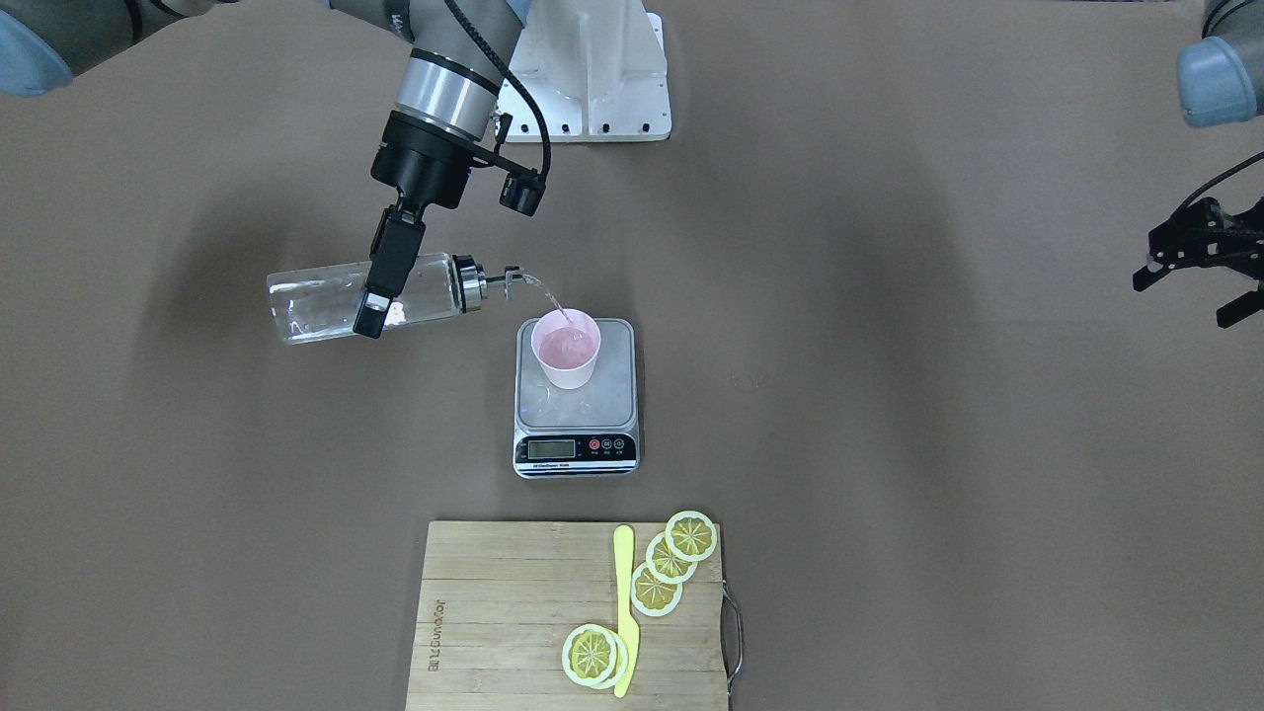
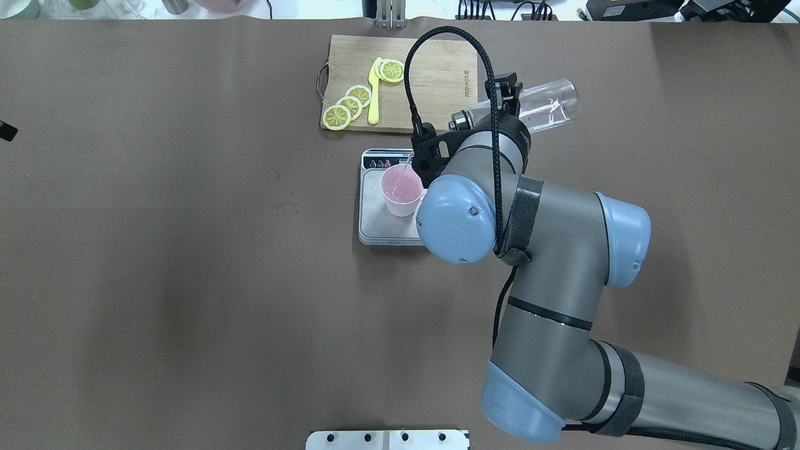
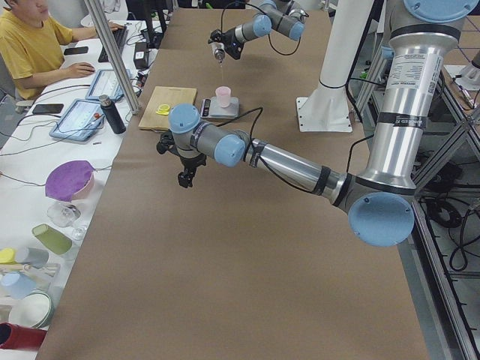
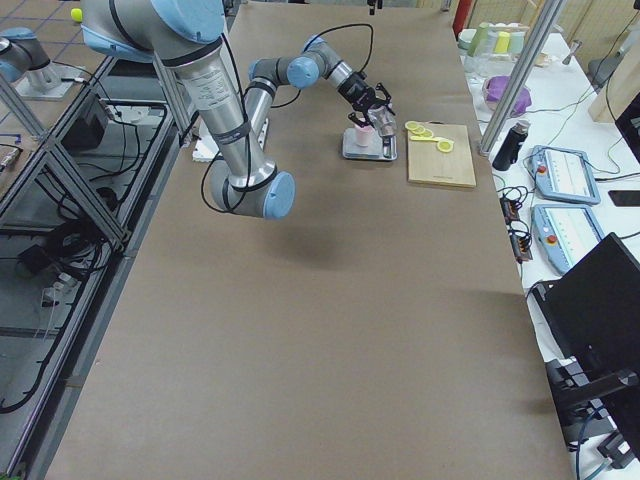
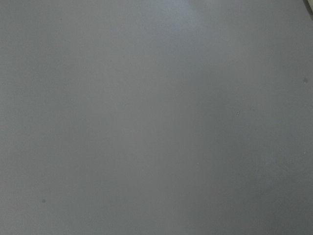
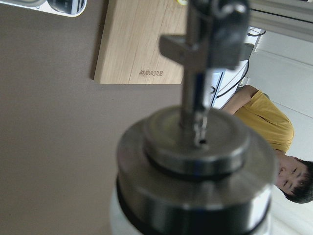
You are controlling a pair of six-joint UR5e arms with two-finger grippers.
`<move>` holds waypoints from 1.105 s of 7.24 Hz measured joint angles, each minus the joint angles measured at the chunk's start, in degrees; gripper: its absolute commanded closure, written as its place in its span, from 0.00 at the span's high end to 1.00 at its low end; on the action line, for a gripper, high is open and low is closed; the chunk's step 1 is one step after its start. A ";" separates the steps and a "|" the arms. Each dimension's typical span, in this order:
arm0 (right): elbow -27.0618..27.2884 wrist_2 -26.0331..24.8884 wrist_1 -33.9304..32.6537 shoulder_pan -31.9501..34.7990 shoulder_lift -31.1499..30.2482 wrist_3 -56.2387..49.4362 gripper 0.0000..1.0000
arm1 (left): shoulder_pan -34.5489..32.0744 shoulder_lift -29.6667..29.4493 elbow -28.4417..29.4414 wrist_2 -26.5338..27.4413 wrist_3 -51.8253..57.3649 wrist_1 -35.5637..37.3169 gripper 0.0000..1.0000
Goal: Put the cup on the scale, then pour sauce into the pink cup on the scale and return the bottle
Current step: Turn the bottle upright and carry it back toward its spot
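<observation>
Bamboo board (image 1: 513, 612) is seen nearest; beyond it the cup (image 1: 566, 360) is set upright on the scale (image 1: 617, 390), and sauce (image 1: 551, 296) is poured into it from the near-horizontal bottle (image 1: 316, 306), clamped in the right end effector (image 1: 380, 296). The left end effector (image 1: 1190, 296) is held aside, fingers seemingly apart.

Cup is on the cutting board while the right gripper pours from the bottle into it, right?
No. The cup stands on the scale, as the front-facing view shows. The rest holds: the right gripper tilts the bottle and sauce streams into the cup.
</observation>
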 measured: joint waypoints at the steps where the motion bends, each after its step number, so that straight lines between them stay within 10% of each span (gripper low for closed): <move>1: -0.87 0.06 2.38 -0.53 -1.18 1.51 0.18 | 0.00 0.00 0.00 0.00 -0.06 0.04 0.97; 8: -0.55 16.08 27.31 3.40 -7.53 15.21 0.19 | -0.14 -0.11 0.19 0.00 0.00 -0.03 0.97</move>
